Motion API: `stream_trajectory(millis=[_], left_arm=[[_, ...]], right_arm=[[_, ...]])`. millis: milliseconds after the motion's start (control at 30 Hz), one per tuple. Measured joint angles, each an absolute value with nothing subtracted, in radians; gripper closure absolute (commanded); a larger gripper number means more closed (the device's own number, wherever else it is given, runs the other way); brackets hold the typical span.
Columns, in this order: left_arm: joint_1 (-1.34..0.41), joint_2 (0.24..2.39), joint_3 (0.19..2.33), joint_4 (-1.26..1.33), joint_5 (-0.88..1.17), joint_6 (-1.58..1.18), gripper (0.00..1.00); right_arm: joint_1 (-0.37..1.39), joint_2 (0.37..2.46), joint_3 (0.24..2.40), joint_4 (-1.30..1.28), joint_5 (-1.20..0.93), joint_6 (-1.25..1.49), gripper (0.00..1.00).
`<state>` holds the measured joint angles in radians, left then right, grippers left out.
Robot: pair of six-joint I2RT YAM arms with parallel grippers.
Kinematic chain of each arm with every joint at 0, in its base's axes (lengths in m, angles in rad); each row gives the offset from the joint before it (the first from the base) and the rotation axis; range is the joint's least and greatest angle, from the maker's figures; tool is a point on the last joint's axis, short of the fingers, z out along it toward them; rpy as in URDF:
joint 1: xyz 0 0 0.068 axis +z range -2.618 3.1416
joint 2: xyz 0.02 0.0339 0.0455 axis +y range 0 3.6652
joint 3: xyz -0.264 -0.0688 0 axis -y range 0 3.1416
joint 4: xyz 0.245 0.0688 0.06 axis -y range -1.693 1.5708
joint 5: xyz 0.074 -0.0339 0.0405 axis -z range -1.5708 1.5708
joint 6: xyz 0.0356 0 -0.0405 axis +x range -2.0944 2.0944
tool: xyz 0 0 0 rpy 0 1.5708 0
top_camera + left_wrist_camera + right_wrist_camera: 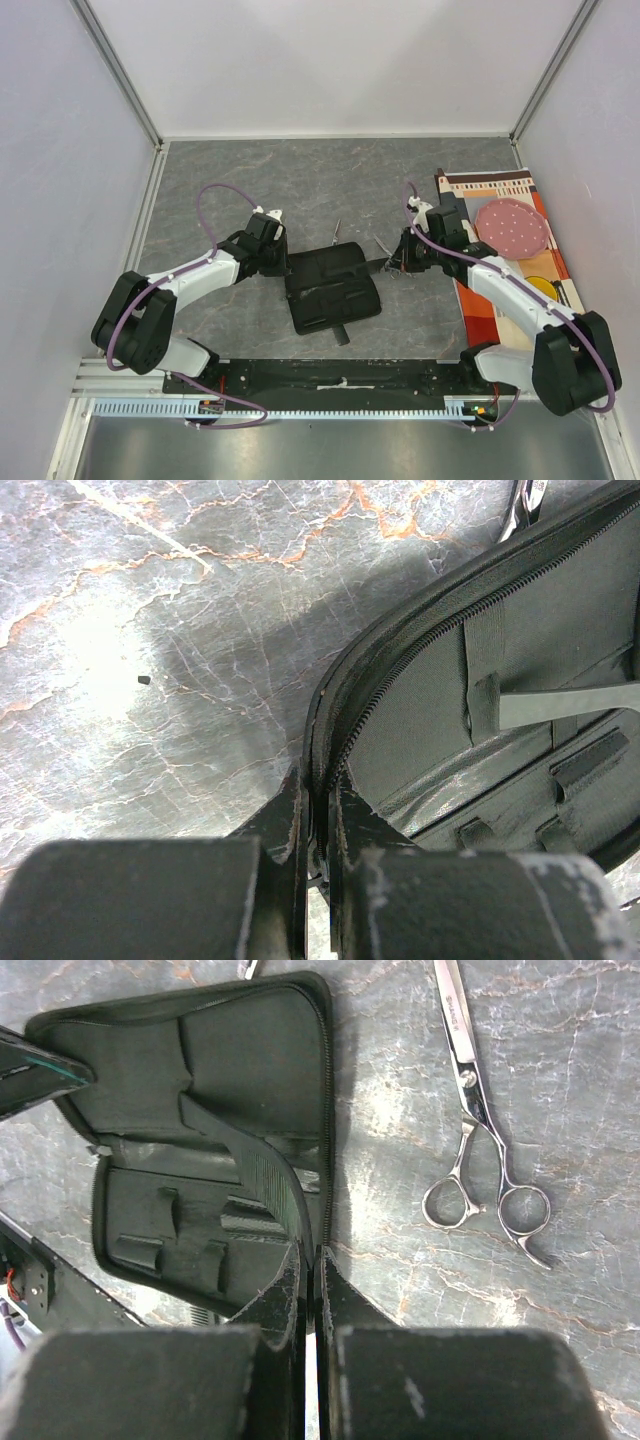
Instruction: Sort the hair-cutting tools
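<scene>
**Right wrist view.** Silver scissors (468, 1078) lie on the worktop (580, 1090), ahead of the right jaws and off to their right. A short line of engraved letters (455, 1005) runs lengthwise along one blade, at the end farthest from the jaws. The characters are too small and too glossy to be read with certainty.

**Left wrist view and top view.** No lettering, number, brand or sign is legible on any surface. A second pair of scissors (527, 505), far ahead of the left jaws and to their right, shows only a strip of plain metal.
</scene>
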<state>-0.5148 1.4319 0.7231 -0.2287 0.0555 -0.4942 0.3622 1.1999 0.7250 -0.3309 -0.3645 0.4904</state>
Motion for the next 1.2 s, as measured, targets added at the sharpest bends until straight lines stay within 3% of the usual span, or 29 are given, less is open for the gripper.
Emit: stream_trajectory(millis=[567, 1200], left_arm=[[-0.517, 1.434, 0.723, -0.229, 0.053, -0.494, 0.98], [-0.529, 1.437, 0.726, -0.231, 0.031, -0.494, 0.98]], right_arm=[[0.369, 1.401, 0.629, -0.102, -0.411, 0.528, 1.0], [0.525, 1.585, 0.824, -0.046, -0.315, 0.444, 1.0]])
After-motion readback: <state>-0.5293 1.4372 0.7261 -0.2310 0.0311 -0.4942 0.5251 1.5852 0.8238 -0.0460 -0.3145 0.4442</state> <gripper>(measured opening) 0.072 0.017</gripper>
